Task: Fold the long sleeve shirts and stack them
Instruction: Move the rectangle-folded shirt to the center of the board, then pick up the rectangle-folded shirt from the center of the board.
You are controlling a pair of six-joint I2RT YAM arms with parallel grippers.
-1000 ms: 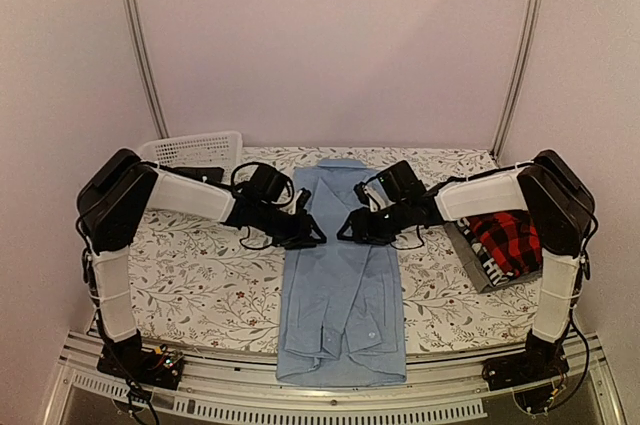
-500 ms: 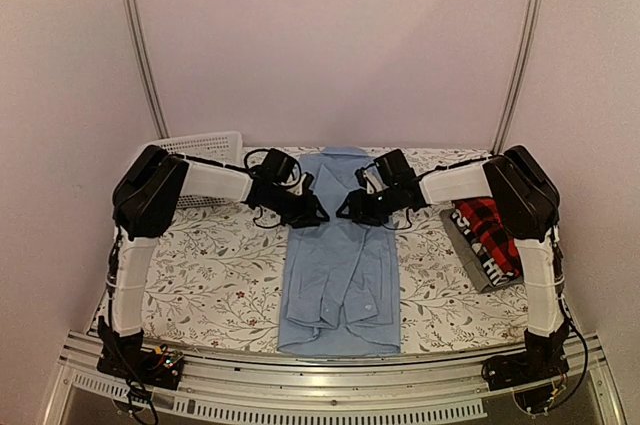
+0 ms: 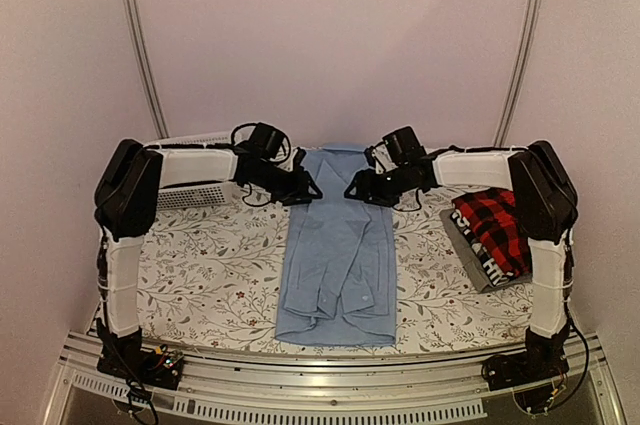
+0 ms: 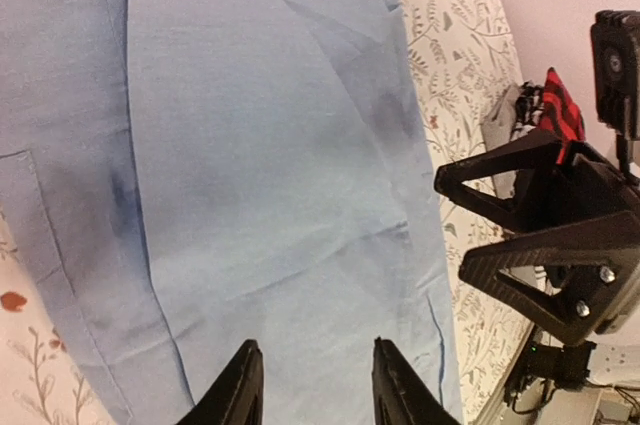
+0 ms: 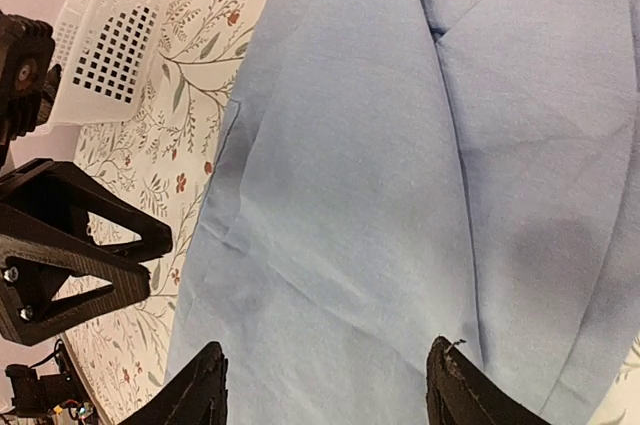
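The left hand [image 3: 303,190] and right hand [image 3: 358,191] both hang released, fingers spread, over the collar end of the light blue button-up shirt [image 3: 338,255], which lies lengthwise mid-bench. Pinching only the top layer, or pinching unevenly, would likely drag the folded layers apart and skew the fold. The floral-print bench [image 3: 200,265] also carries the red-and-black plaid shirt [image 3: 495,230] at the right and a white lattice basket [image 3: 190,193] at the far left. Pale walls [image 3: 330,45] and metal posts [image 3: 140,45] close in the space.

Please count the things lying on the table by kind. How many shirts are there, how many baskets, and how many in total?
Shirts: 2 (light blue shirt, plaid shirt)
Baskets: 1 (white basket)
Total: 3
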